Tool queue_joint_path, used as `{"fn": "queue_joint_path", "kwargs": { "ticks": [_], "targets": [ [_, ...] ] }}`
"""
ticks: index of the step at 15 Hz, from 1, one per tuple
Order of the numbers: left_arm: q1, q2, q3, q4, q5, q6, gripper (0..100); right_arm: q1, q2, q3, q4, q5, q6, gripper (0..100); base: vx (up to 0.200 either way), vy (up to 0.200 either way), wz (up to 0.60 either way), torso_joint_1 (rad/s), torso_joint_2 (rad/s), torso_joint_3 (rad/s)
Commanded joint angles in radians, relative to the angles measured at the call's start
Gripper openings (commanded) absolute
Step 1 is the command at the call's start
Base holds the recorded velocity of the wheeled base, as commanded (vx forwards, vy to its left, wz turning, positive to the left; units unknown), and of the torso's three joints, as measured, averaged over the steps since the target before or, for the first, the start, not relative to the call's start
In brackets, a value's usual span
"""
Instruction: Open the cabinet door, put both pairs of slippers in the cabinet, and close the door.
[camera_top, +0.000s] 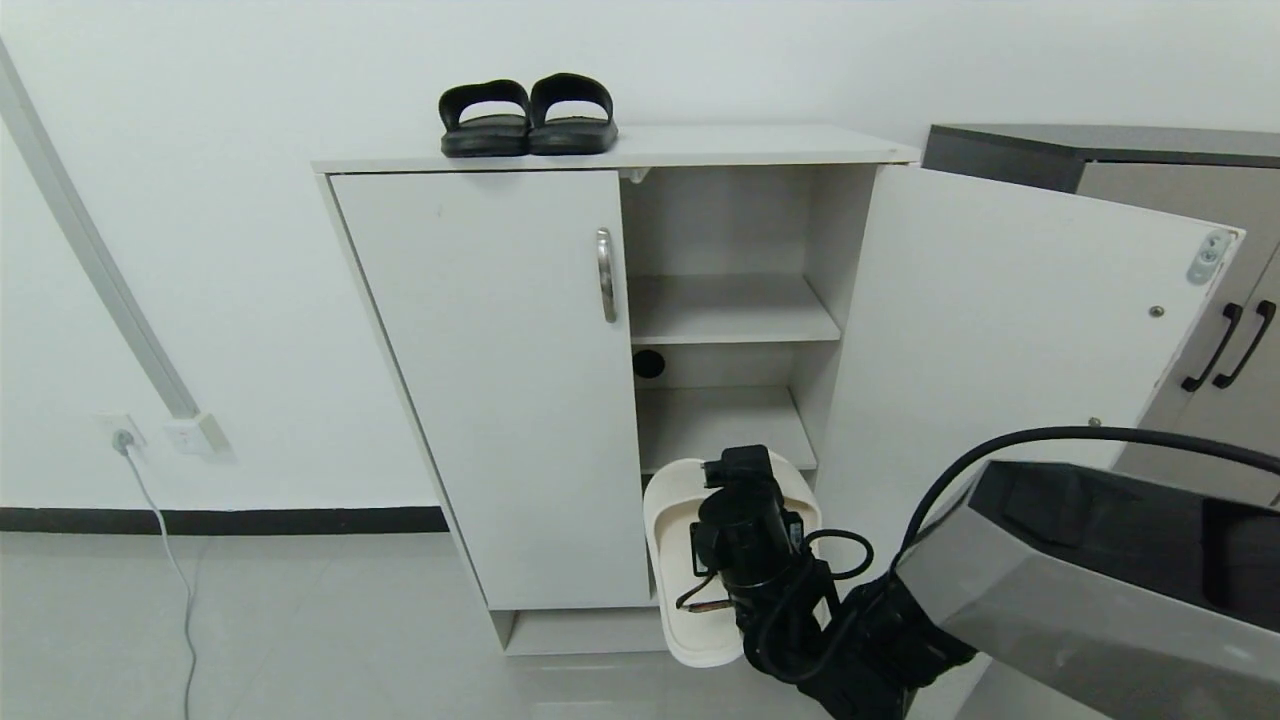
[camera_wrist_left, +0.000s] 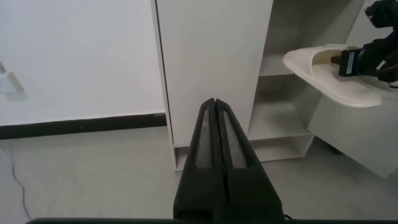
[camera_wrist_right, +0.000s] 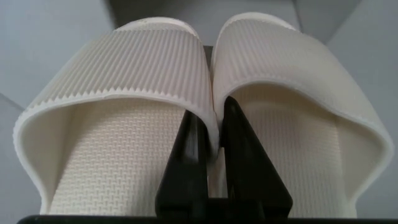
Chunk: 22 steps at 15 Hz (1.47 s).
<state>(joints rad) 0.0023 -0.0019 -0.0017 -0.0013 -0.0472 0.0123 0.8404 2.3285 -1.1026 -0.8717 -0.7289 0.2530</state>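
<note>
- The right gripper (camera_wrist_right: 211, 134) pinched the pair of white slippers (camera_top: 668, 560) by the two inner strap edges, squeezed together between its fingers, toes toward the cabinet (camera_top: 760, 145)
- The pair hung in the air just before the open right-hand bay, near the level of the lower shelf (camera_top: 720, 425) and not resting on it; the right door (camera_top: 1000, 330) stood swung wide
- The black slippers (camera_top: 528, 118) sat side by side on the cabinet top, above the shut left door (camera_top: 480, 380)
- The left gripper (camera_wrist_left: 215, 109) was empty, its fingers pressed together, held low and facing the cabinet's foot
- By the look of it, the white pair was light, soft foam with ribbed straps: likely to grip well, yet apt to sag or twist about the pinch; the joined strap edges seemed the right hold, and the black pair would probably take the same
</note>
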Motion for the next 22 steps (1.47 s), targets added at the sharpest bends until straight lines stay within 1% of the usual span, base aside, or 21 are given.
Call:
{"fn": "queue_joint_path", "kwargs": {
  "ticks": [1,2,8,12,16,18,19,21,22],
  "targets": [
    [0.001,0.002,0.000,0.000,0.000,0.000,0,-0.015,0.063,-0.007,-0.032,0.002,-0.018,0,0.000,0.000,0.00,0.000,0.00,0.000],
    [0.001,0.002,0.000,0.000,0.000,0.000,0,-0.018,0.081,-0.005,-0.061,0.002,-0.032,0,0.000,0.000,0.00,0.000,0.00,0.000],
    [0.001,0.002,0.000,0.000,-0.002,0.000,0,-0.034,0.104,-0.011,-0.061,0.013,-0.031,0,0.000,0.000,0.00,0.000,0.00,-0.010],
    [0.001,0.002,0.000,0.000,-0.002,0.000,0,-0.052,0.135,-0.028,-0.061,0.025,-0.029,0,0.000,0.000,0.00,0.000,0.00,-0.154],
    [0.001,0.002,0.000,0.000,-0.003,0.000,0,-0.052,0.146,-0.034,-0.062,0.025,-0.024,0,0.000,0.000,0.00,0.005,0.00,-0.193],
    [0.001,0.002,0.000,0.000,-0.002,-0.002,0,-0.053,0.161,-0.034,-0.099,0.017,-0.031,0,0.000,0.000,0.00,0.002,0.00,-0.186],
    [0.001,0.002,0.000,0.000,-0.002,-0.002,0,-0.057,0.176,-0.033,-0.164,0.016,-0.049,0,0.000,0.000,0.00,0.002,0.00,-0.115],
    [0.001,0.002,0.000,0.000,0.000,-0.003,0,-0.070,0.199,-0.028,-0.316,0.016,-0.129,0,0.000,0.000,0.00,0.004,0.00,-0.033],
    [0.001,0.002,0.000,0.000,0.000,-0.003,0,-0.078,0.206,-0.028,-0.368,0.017,-0.159,0,0.000,0.000,0.00,0.000,0.00,0.000]
  ]
}}
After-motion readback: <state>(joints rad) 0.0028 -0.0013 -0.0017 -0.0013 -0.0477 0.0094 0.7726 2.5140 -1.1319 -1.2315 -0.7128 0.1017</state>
